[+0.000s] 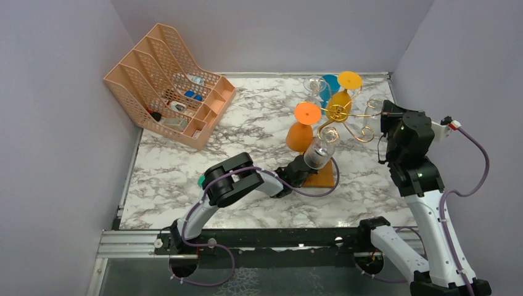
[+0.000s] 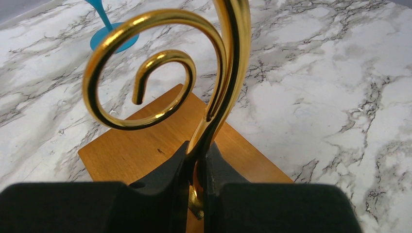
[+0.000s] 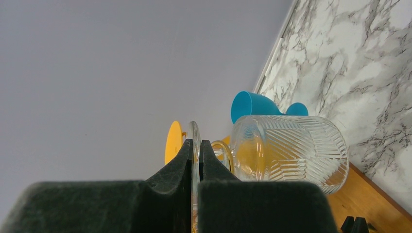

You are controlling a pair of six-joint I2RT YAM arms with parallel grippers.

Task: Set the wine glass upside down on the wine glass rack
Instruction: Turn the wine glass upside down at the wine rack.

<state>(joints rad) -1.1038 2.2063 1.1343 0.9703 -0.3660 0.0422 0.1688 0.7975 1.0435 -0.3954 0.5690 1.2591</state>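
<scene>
The wine glass rack (image 1: 345, 113) is a gold wire stand on a wooden base (image 2: 141, 150). In the left wrist view its gold arm (image 2: 232, 58) curls into a spiral. My left gripper (image 2: 198, 165) is shut on that wire low down, near the base; in the top view it (image 1: 300, 169) sits by a hanging clear glass (image 1: 319, 152). My right gripper (image 3: 195, 155) is shut on the thin clear foot of a patterned wine glass (image 3: 291, 153), which is held upside down beside a gold loop. In the top view the right gripper (image 1: 383, 120) is at the rack's right side.
An orange glass and a yellow glass hang upside down on the rack. A blue glass (image 3: 255, 104) stands upright on the table behind it. A peach mesh file organiser (image 1: 166, 86) stands at the back left. Grey walls close the table on three sides.
</scene>
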